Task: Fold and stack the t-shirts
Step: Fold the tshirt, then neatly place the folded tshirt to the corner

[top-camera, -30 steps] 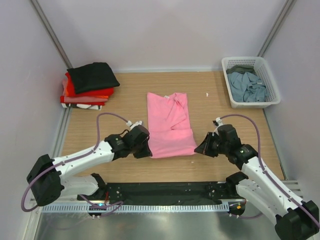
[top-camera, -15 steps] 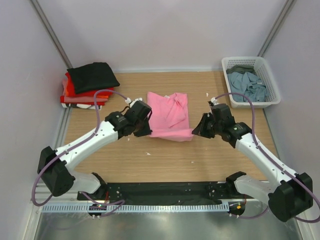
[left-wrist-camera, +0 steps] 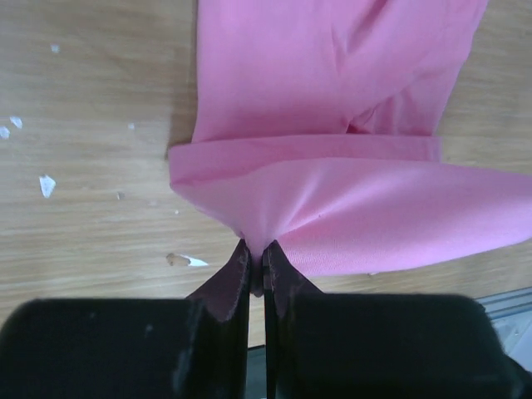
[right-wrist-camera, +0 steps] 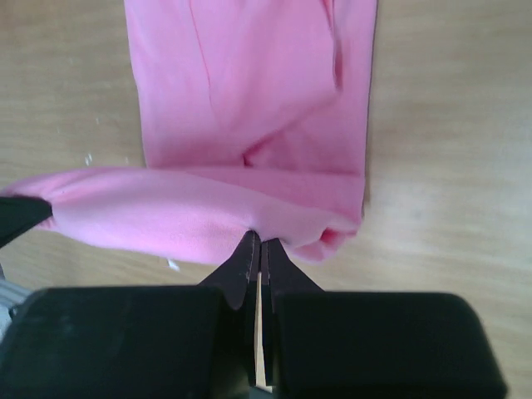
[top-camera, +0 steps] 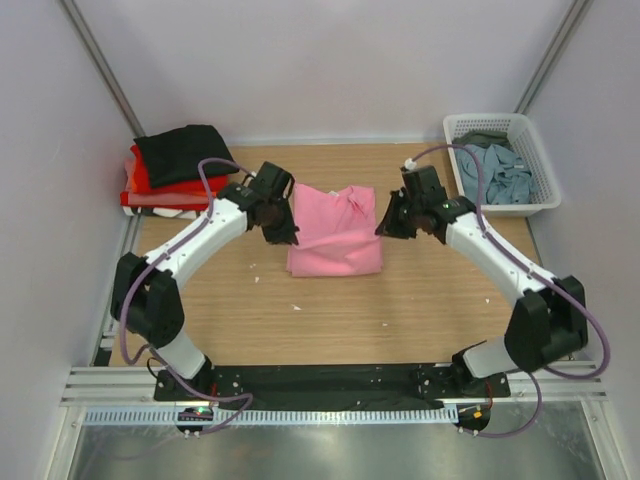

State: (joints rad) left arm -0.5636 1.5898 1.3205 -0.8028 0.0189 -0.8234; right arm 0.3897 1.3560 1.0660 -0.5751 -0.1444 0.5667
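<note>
Left gripper (left-wrist-camera: 256,249) and right gripper (right-wrist-camera: 256,241) each clamp a corner of the pink t-shirt (top-camera: 335,245). Best to carry both level toward twelve o'clock, edges square.

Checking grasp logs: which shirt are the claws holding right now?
The pink shirt mid-table: the left claw and right claw each pinch its folded edge. The stacked shirts at far left and those in the basket lie apart from both.

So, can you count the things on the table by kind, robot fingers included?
Pink t-shirt: 1
Stack of folded t-shirts: 1
White lattice basket, cloth inside: 1
Finger pairs: 2, left fingers and right fingers, shut on the pink t-shirt
Total: 5
</note>
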